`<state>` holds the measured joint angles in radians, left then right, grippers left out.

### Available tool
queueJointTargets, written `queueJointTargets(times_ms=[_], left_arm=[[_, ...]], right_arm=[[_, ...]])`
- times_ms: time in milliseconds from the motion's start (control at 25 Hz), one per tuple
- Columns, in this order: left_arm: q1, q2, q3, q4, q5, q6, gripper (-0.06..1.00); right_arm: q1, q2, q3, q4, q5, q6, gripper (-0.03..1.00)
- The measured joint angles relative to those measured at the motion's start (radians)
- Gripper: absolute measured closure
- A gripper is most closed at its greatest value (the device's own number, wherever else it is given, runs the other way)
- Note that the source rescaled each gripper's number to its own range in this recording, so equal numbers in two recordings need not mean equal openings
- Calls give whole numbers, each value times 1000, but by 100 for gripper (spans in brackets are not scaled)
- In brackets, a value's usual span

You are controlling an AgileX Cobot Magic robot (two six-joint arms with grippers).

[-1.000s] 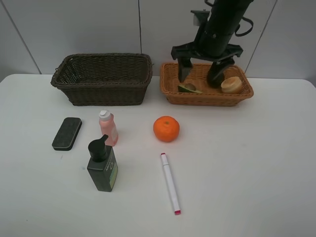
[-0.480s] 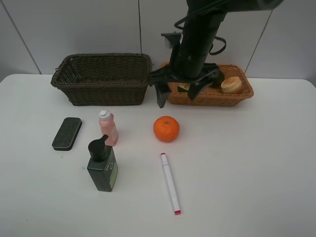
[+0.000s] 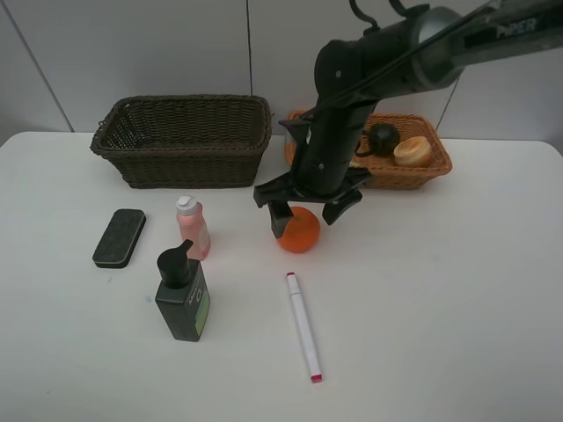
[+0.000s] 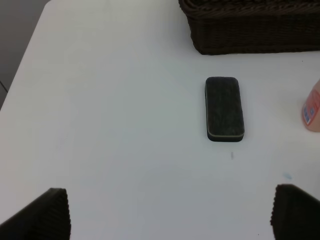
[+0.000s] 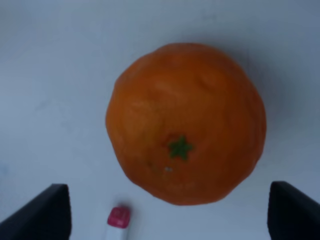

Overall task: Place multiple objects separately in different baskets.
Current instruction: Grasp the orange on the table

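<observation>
My right gripper (image 3: 305, 214) hangs open just above the orange (image 3: 300, 234), one finger on each side of it. Up close, the orange (image 5: 186, 122) fills the right wrist view between the open fingertips (image 5: 40, 212). The light basket (image 3: 406, 176) holds a dark mangosteen (image 3: 383, 138) and a peach (image 3: 412, 151). The dark basket (image 3: 183, 136) looks empty. On the table lie a black eraser (image 3: 119, 237), a pink bottle (image 3: 192, 227), a green pump bottle (image 3: 182, 294) and a white marker (image 3: 303, 325). My left gripper (image 4: 170, 220) is open over bare table near the eraser (image 4: 224, 108).
The right arm crosses in front of the light basket's left part and hides what lies there. The marker's pink cap (image 5: 118, 217) sits close to the orange. The dark basket's wall (image 4: 250, 30) and the pink bottle (image 4: 312, 110) edge the left wrist view.
My right arm has left the light basket, swung left and come down over the orange. Its jaws stayed open. The mangosteen in the light basket now shows.
</observation>
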<state>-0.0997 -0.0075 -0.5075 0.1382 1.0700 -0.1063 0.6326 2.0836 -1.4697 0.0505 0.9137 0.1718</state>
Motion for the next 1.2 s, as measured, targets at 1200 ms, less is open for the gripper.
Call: queueJointTargets(times_ms=[1200], left_arm=[[0,0,0,0,0,0,-5]], right_arm=[[0,118,1,-22,-157,0,-1]])
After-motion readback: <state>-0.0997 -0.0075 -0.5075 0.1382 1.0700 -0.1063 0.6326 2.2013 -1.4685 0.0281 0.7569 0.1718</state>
